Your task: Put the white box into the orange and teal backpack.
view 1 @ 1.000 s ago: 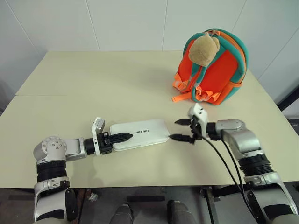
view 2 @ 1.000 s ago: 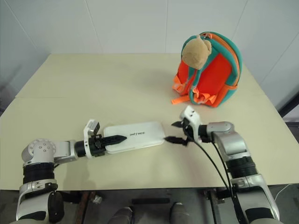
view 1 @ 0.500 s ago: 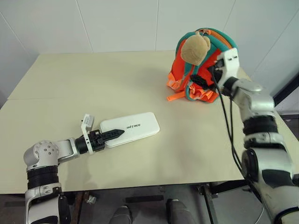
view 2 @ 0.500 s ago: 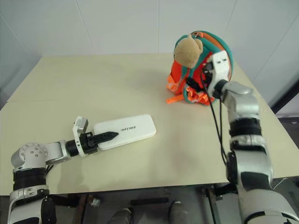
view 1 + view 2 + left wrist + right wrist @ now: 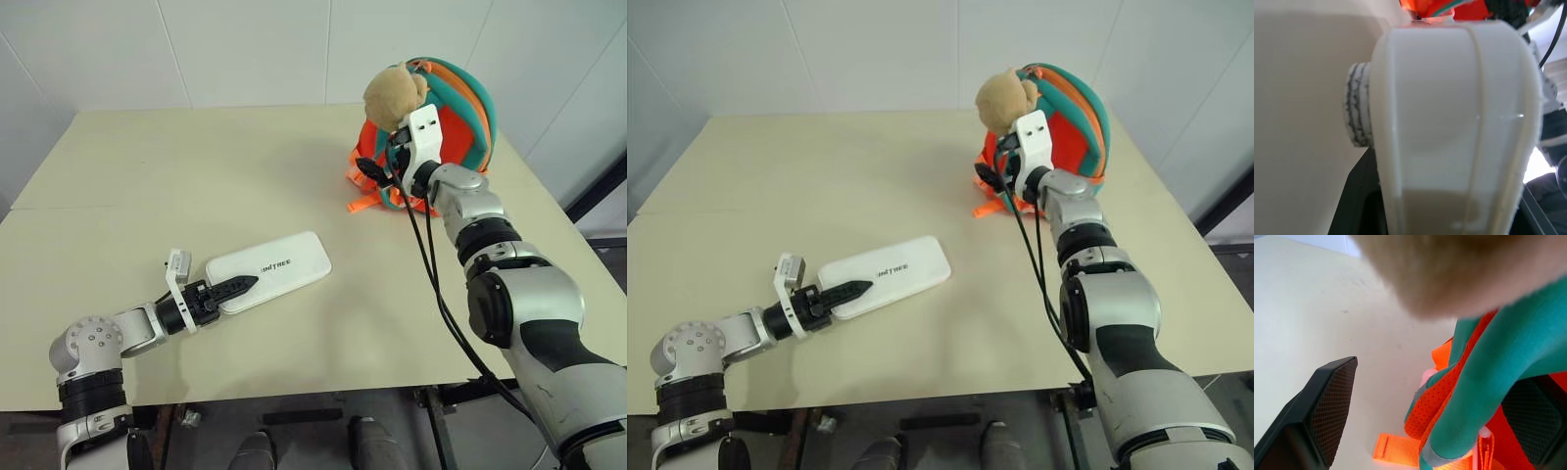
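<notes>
- White box (image 5: 267, 271) lay flat mid-table (image 5: 147, 186), bare tabletop all round, my left gripper (image 5: 238, 286) clamping its near end.
- Backpack (image 5: 460, 108) stood near the far right edge.
- My right gripper (image 5: 372, 168) gaped around a teal strap (image 5: 1484, 382), seen from the wrist.

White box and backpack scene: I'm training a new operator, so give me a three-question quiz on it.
1. True or false: the left gripper is shut on one end of the flat white rectangular box.
2. Which strap lies between the right gripper's open fingers? A) teal B) black C) white
3. Fill in: a tan plush toy sits at the top of the orange and teal ____.

Key: 1 true; 2 A; 3 backpack.
</notes>
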`<act>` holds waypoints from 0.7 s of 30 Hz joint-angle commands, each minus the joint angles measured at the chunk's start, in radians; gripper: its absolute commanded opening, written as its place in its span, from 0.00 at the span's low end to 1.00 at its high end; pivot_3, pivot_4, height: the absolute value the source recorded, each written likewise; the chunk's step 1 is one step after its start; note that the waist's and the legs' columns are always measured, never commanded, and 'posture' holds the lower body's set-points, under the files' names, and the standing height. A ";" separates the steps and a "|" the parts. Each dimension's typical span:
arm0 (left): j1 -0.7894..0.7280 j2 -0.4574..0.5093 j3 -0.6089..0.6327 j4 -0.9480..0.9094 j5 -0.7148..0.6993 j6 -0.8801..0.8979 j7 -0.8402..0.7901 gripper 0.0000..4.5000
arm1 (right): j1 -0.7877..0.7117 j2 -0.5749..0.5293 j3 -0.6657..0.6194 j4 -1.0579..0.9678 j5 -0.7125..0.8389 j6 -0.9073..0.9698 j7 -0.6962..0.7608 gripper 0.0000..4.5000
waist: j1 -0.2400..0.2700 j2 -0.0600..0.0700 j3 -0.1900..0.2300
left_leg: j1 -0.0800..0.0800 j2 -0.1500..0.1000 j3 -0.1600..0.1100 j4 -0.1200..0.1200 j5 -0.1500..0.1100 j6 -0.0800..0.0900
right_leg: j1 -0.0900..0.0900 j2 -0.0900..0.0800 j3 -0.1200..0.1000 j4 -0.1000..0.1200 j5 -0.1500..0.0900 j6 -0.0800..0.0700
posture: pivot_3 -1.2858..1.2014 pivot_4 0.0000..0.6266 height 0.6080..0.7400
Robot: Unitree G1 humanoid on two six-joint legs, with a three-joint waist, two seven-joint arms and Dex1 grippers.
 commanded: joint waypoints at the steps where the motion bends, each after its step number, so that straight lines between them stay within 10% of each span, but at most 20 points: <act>1: 0.021 -0.012 0.038 -0.032 -0.001 -0.039 0.062 0.32 | 0.012 0.025 -0.055 0.003 0.030 -0.032 -0.023 0.81 | -0.005 0.000 0.000 | 0.000 0.000 0.000 0.000 0.000 0.000 | 0.000 0.000 0.000 0.000 0.000 0.000 | 0.52 0.24 1.00; 12: 0.022 0.014 0.071 -0.037 -0.048 -0.063 0.105 0.32 | -0.012 0.101 -0.190 -0.012 0.131 -0.084 0.133 0.00 | -0.015 0.000 0.000 | 0.001 0.000 0.000 0.000 0.001 -0.001 | 0.000 0.000 0.000 0.003 0.000 0.000 | 0.52 0.24 1.00; 21: 0.004 0.081 0.056 -0.008 0.004 -0.252 0.033 0.32 | -0.006 0.090 -0.172 -0.092 0.188 0.045 0.541 0.00 | -0.017 0.000 0.000 | 0.001 0.001 0.000 -0.001 0.001 -0.001 | -0.001 0.001 0.000 0.002 0.000 0.000 | 0.52 0.24 1.00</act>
